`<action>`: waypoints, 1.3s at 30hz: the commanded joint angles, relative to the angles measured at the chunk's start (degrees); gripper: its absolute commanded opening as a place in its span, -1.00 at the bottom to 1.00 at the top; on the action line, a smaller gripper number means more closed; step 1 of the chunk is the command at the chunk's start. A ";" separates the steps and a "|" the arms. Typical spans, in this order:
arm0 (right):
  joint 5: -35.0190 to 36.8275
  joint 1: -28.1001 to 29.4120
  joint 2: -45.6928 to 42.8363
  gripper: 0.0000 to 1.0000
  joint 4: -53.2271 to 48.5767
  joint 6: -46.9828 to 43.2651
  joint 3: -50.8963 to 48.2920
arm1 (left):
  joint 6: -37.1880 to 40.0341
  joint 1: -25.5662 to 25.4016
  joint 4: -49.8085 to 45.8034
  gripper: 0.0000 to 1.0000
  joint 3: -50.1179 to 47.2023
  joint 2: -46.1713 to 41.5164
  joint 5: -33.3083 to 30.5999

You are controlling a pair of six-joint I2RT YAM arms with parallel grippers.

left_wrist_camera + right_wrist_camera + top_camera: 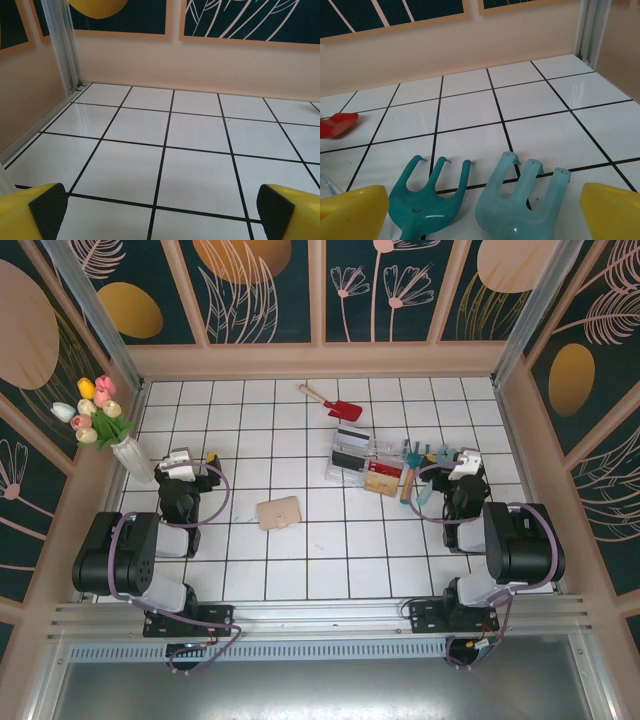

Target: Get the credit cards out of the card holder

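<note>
The tan card holder [278, 512] lies folded shut on the white tiled floor, left of centre. The credit cards are in plain view. My left gripper [186, 462] sits to the holder's left and slightly farther back, more than a tile away. In the left wrist view that gripper [160, 202] is open, its yellow fingers [47, 206] wide apart over bare tiles. My right gripper [466, 460] rests at the right side of the floor. It stands open [485, 202], with nothing gripped between its fingers [610, 210].
Two teal toy rakes [427, 197] [520, 202] lie just ahead of the right gripper. A clear plastic tray [352, 455] and a small tan-and-red item [384, 478] sit at centre. A red toy shovel [340, 406] lies farther back. A vase of tulips [110, 430] stands by the left wall.
</note>
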 commanded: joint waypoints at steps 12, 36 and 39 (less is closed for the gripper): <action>-0.91 -0.36 0.45 0.98 0.91 -0.81 1.02 | 0.69 0.42 1.72 0.98 0.47 0.23 0.28; 6.99 2.31 -23.80 0.98 -26.51 7.13 5.26 | -4.92 0.43 -30.51 0.97 7.35 -18.17 -7.69; 7.25 4.68 -29.74 0.98 -37.02 11.15 8.95 | -9.65 0.42 -42.09 0.97 10.44 -22.70 -9.60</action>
